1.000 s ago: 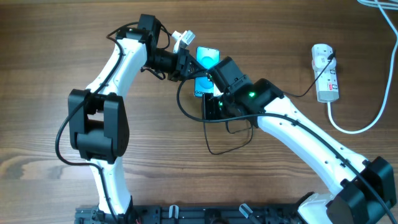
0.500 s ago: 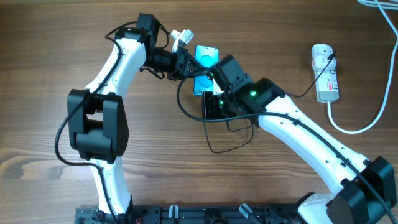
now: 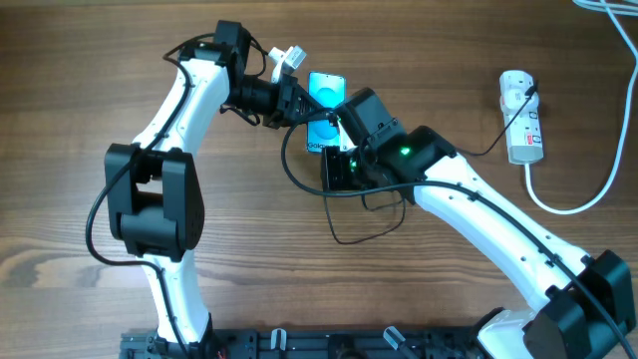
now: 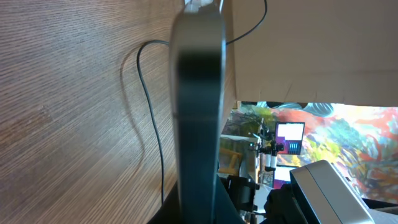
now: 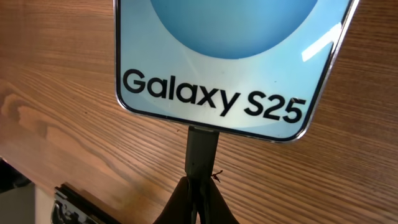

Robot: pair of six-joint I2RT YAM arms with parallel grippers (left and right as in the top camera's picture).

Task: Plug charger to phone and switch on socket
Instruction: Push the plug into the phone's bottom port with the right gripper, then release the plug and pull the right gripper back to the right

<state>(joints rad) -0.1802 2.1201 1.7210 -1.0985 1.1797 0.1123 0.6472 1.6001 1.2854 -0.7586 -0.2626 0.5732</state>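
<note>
- I'm on the plugging step. My right gripper is clenched on the charger, its tip meeting the bottom edge of the phone. I cannot tell whether it is fully seated.
- My left gripper is clamped on the phone's side, bracing it mid-table.
- I judge the next move to be a straight push along the phone's axis, then a reach to the socket, well apart at the right.
- Only the right wrist view shows the port junction. The left wrist view shows the phone edge-on and slack cable.
</note>
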